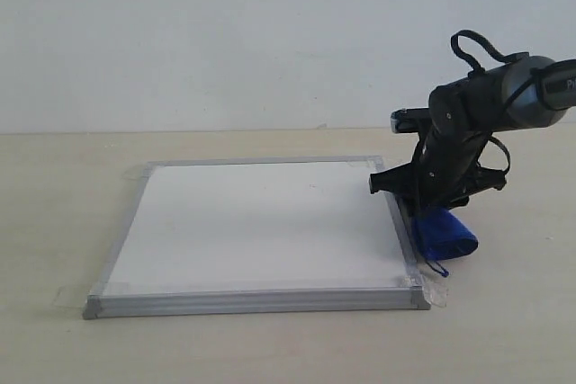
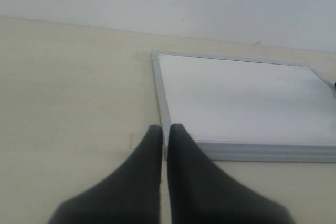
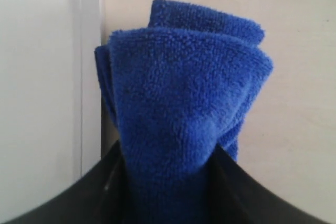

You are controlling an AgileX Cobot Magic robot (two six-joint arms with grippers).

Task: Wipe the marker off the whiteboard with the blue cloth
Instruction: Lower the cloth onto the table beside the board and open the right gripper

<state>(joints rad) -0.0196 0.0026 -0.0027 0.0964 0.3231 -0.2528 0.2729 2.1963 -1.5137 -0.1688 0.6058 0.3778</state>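
Toward the tabletop's (image 1: pixel 504 330) right edge, our right gripper (image 3: pixel 169 161) clenched the fuzzy royal-blue microfibre cloth (image 1: pixel 444 235), bunched just beside the silver-framed rectangular whiteboard (image 1: pixel 261 222); our left gripper's (image 2: pixel 165 135) fingers met, holding nothing.

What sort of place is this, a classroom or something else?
Most likely a robot test bench in a lab, not a classroom: a whiteboard is taped flat onto a bare pale table against a blank white wall, and a black robot hand holds a blue cloth beside it.
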